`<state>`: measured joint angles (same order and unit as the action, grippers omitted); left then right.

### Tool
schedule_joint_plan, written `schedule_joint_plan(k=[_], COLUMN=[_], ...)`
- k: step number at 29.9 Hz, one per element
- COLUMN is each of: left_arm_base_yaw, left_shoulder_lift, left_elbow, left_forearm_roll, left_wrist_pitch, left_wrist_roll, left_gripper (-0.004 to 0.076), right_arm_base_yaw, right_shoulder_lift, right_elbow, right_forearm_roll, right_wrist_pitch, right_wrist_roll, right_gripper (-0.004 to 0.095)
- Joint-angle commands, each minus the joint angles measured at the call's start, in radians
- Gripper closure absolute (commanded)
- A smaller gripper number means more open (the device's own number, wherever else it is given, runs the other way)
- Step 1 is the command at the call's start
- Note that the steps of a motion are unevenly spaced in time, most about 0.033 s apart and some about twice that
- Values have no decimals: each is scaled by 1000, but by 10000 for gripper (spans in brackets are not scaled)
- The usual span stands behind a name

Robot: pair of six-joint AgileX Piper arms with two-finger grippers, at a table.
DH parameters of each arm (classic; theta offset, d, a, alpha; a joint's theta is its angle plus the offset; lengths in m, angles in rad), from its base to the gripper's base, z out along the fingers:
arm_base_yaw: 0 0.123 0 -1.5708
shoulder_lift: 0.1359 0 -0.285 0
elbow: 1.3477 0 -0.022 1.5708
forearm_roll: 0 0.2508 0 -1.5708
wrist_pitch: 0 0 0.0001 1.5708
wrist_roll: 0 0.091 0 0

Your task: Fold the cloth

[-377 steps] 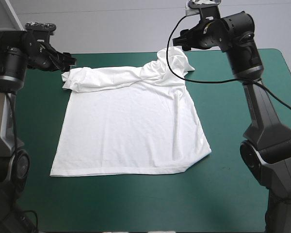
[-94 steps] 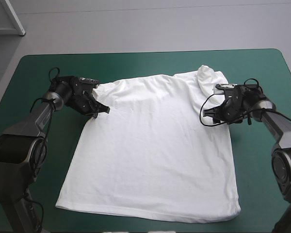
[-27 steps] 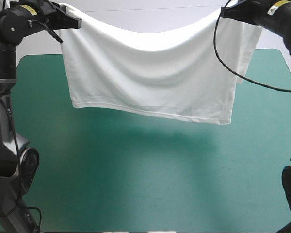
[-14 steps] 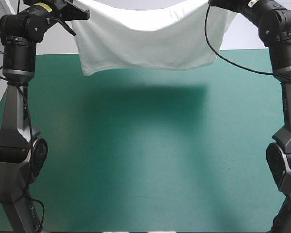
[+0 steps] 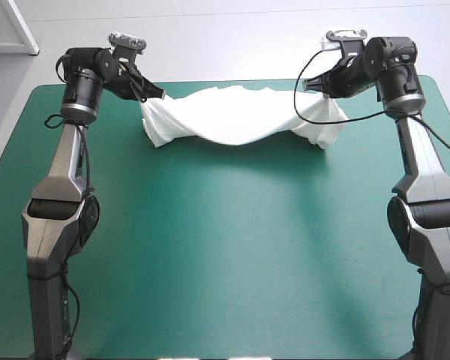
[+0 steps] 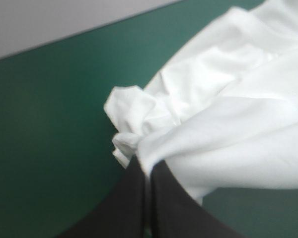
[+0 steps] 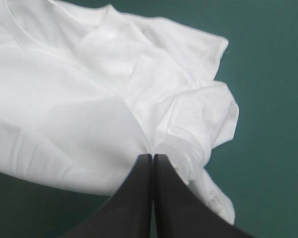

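T-shirt [image 5: 240, 120]: white, short-sleeved, strung between the two grippers as a sagging, twisted band. It is neither spread flat nor folded.
T-shirt, position: over the far part of the counter [image 5: 225, 247], close to its far edge and roughly centred between left and right. Both ends are raised and the middle dips toward the teal-green cover. Whether the middle touches the cover cannot be told.
T-shirt, left end: bunched into a crumpled knot at the left gripper [image 5: 159, 95], with a short fold hanging below it.
T-shirt, right end: gathered at the right gripper [image 5: 304, 86]. A loose flap with a sleeve hangs down just to the right of it, reaching toward the cover.
T-shirt, collar: in the right wrist view a curved neck seam shows ahead of the gripper, on the fabric farthest from it.
Left gripper: held above the far-left part of the counter, pointing right toward the centre.
Left fingers [image 6: 134, 198]: black, pressed together, with a pinch of the T-shirt clamped at their tips.
Right gripper: held above the far-right part of the counter, pointing left toward the centre.
Right fingers [image 7: 134, 198]: black, meeting in a narrow arch, with the T-shirt's fabric gripped at the point.
Counter: teal-green cover, with a soft shadow lying under the hanging middle of the T-shirt.
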<state>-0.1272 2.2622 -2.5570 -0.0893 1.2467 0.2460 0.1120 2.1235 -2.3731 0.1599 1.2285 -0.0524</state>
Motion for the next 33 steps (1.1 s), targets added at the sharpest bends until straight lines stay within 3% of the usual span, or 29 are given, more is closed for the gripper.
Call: schedule_joint_plan(k=[1,7,20,26,33], left_arm_base_yaw=[-3,-15,-23,-23,-23], left_shoulder_lift=[-81,-207,-727,-873,-948], left_elbow=[13,264,1215,1465,1600], left_forearm_roll=[-52,-73,4,47,38], left_wrist_pitch=[45,45,34,42,35], left_wrist_roll=[-44,-33,-34,-44,-46], left_gripper=[732,732,732,732,731], right_arm_base_yaw=[-1,35,46,46,46], right_shoulder_lift=[-83,-236,-590,-692,-753], right_elbow=[22,303,939,1141,1300], right_forearm_roll=[2,-70,-127,-91,7], right_wrist_pitch=[20,18,18,18,8], right_wrist_roll=[1,1,-1,-4,-85], right_gripper=[926,926,927,927,926])
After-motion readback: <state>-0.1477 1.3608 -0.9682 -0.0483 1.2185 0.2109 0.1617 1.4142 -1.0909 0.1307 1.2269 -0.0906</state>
